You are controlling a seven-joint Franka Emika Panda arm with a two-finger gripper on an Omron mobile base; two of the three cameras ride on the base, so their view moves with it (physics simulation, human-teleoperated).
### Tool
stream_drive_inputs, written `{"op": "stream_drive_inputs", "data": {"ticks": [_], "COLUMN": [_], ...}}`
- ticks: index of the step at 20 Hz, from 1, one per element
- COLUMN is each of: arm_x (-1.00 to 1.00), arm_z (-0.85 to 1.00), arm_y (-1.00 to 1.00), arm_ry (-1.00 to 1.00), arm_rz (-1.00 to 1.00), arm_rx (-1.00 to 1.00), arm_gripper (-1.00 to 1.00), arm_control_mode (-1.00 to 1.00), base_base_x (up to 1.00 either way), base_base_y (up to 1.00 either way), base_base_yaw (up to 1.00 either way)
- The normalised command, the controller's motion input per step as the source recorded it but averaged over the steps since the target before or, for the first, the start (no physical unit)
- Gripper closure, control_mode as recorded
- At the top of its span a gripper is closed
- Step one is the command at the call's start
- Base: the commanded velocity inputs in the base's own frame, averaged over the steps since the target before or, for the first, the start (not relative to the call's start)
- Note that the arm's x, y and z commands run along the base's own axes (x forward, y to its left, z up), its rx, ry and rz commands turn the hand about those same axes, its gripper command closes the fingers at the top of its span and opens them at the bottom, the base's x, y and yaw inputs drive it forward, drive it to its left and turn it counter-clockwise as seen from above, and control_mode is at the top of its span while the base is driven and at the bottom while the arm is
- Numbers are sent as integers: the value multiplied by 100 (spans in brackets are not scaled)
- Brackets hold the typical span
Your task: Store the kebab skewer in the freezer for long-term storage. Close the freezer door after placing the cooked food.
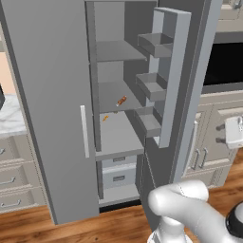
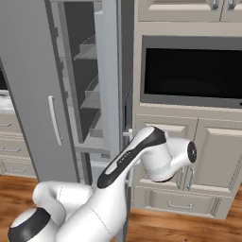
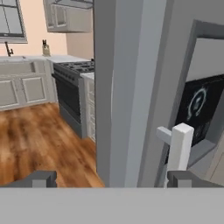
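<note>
Fingertips of the tool (image 3: 111,178) stand at full spread with nothing between them, straddling the outer edge of the freezer door (image 3: 127,87) in the hand view. Just beside that edge, on the outer face, stands the door's pale vertical handle (image 3: 180,146), with the dark dispenser recess (image 3: 199,109) behind it. The tool touches neither, as far as the frames show.

Taken from the freezer door outward: the door stands open, its inner shelf bins (image 1: 154,85) facing the freezer (image 1: 114,95) interior. The kebab skewer (image 1: 121,100) lies on the middle shelf inside the freezer, well behind the door bins and apart from them. A small orange fragment (image 1: 105,117) lies on the shelf below; what it is cannot be told.

Judgement: placement appears done; closing the door is the step outstanding. The door is a stiff, broad, hinged panel, likely heavy but free-swinging. It is best pushed on its outer face near the free edge, by the handle, where leverage is greatest. The skewer is light and needs no further handling.
</note>
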Motion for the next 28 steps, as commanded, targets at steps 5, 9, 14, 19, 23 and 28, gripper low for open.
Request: {"op": "stream_drive_inputs", "data": {"ticks": [5,9,14,19,23,28], "arm_x": [39,44,38,28,21,33], "arm_z": [-56,-43,-33,-26,-18,-4], "arm_y": [0,0,0,3,8,0], "arm_ry": [0,0,-1,0,0,0], "arm_rz": [2,0,0,1,5,2], "arm_rx": [-1,0,0,0,0,0], "arm_gripper": [-100,-100,-100,-100,-100,-100], "arm_control_mode": [-100,-100,-100,-100,-100,-100], "base_base_x": [0,0,0,0,0,0], "base_base_y": [0,0,0,0,0,0], "base_base_yaw": [0,0,0,0,0,0]}}
